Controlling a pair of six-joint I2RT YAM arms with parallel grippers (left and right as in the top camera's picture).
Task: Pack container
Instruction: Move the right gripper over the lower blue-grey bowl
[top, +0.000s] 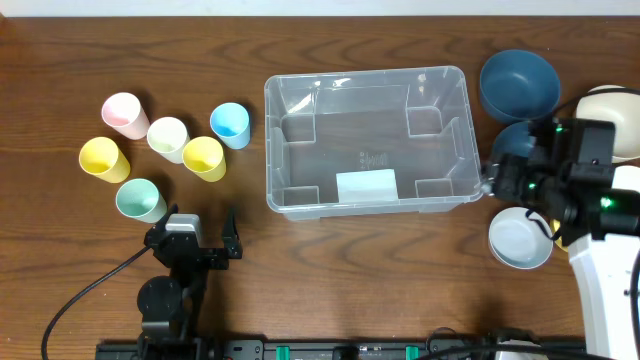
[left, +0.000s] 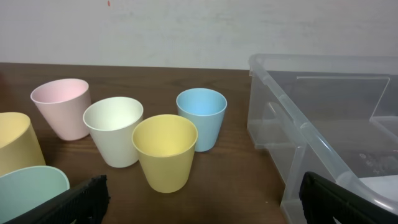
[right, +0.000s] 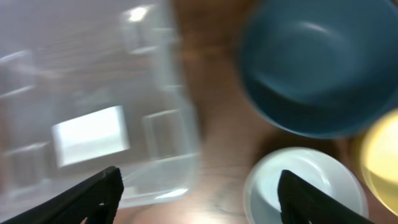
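Observation:
The clear container (top: 366, 140) stands empty mid-table, a white label (top: 366, 186) on its base. My left gripper (top: 200, 235) hovers low near the front edge, open and holding nothing; in the left wrist view the left gripper (left: 205, 202) faces a yellow cup (left: 165, 149), with the container (left: 323, 124) to its right. My right gripper (top: 508, 178) hangs by the container's right end. In the blurred right wrist view the right gripper (right: 199, 199) is open, one finger over the container's corner (right: 155, 155), the other over a pale bowl (right: 298, 180). Nothing sits between them.
Several cups stand left of the container: pink (top: 124, 114), white (top: 167, 137), blue (top: 230, 124), two yellow (top: 104, 158) (top: 204, 157), green (top: 140, 199). On the right are a dark blue bowl (top: 519, 84), a second one (top: 515, 140) partly under the arm, a pale bowl (top: 520, 238) and a cream bowl (top: 615, 110).

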